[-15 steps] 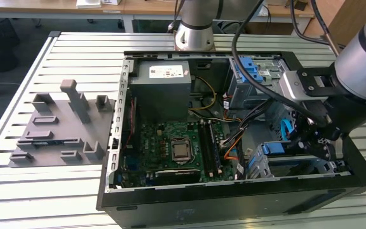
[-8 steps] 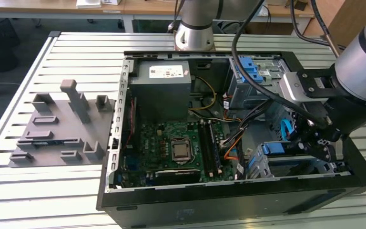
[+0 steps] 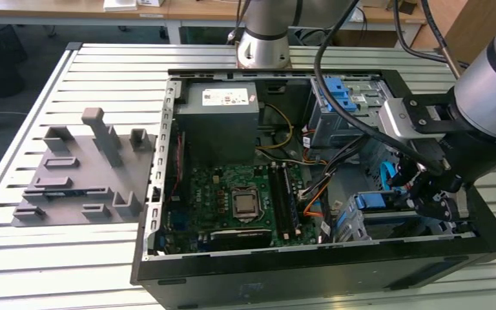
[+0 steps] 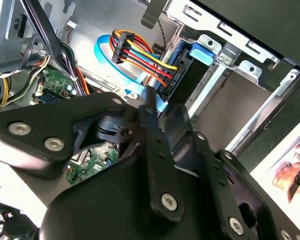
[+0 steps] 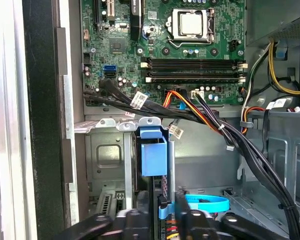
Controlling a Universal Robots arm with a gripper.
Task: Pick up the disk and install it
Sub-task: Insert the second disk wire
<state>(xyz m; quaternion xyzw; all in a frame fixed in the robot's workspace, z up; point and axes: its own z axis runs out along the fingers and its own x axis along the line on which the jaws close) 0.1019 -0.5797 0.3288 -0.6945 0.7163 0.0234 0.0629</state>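
The disk [image 5: 153, 155] stands on edge in the metal drive cage [image 5: 107, 150], its blue carrier tab facing the motherboard. In the exterior view the blue carrier [image 3: 376, 201] shows in the cage at the case's front right corner. My gripper [image 5: 162, 215] straddles the disk's other end, a finger [image 5: 140, 220] close against each side. In the second wrist view the disk's dark side [image 4: 190, 82] carries a plug with red, yellow and orange wires [image 4: 140, 55], and a blue flat cable [image 4: 107, 55] runs to that end too; the gripper [image 4: 150, 102] reaches that cabled end. The arm's gripper [image 3: 433, 197] hangs inside the case.
The open case [image 3: 317, 284] holds a motherboard [image 3: 235, 200], a grey power-supply box [image 3: 217, 106] and a blue latch [image 3: 343, 93]. Thick black cables [image 5: 230, 140] cross beside the cage. A grey moulded fixture [image 3: 80, 171] lies on the table. A person's hand [image 4: 295, 175] is outside the case.
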